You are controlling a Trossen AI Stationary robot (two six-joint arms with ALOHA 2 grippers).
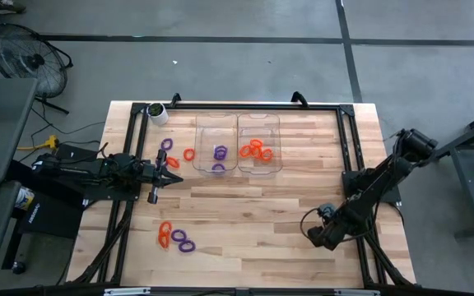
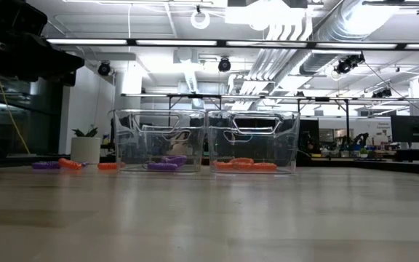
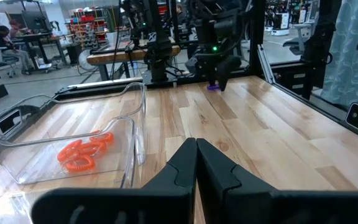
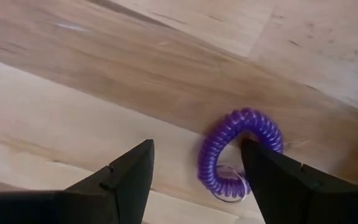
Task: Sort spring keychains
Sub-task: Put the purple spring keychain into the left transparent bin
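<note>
From above, the right gripper (image 1: 316, 237) is hanging low over the pale wooden table (image 1: 253, 205) at about five o'clock, jaws spread. The left gripper (image 1: 168, 179) is waiting at nine o'clock, jaws pressed together, pointing right, past the near side of the two clear plastic trays (image 1: 237, 141) at twelve o'clock. The left-hand tray is holding purple coiled spring keychains (image 1: 220, 153), the right-hand one orange coiled spring keychains (image 1: 257, 150). More loops of both colours are lying loose at ten o'clock beside the trays and at seven o'clock (image 1: 175, 238). A white cup with green in it (image 1: 158, 113) is standing at eleven o'clock.

At table height, both trays (image 2: 206, 140) are sitting side by side, purple loops (image 2: 164, 165) in one, orange (image 2: 246, 164) in the other, with stray loops (image 2: 58, 164) at nine o'clock.

The left wrist view is showing its closed fingers (image 3: 194, 168), the orange-filled tray (image 3: 73, 143) and the right arm far across.

In the right wrist view, a single purple coil (image 4: 238, 152) is lying flat, offset toward one finger (image 4: 284, 180), which is already overlapping its rim. Closing from here risks that finger pushing the loop aside or riding over it, since the coil is not centred; re-centring looks wise. Nothing else is crowding it.
</note>
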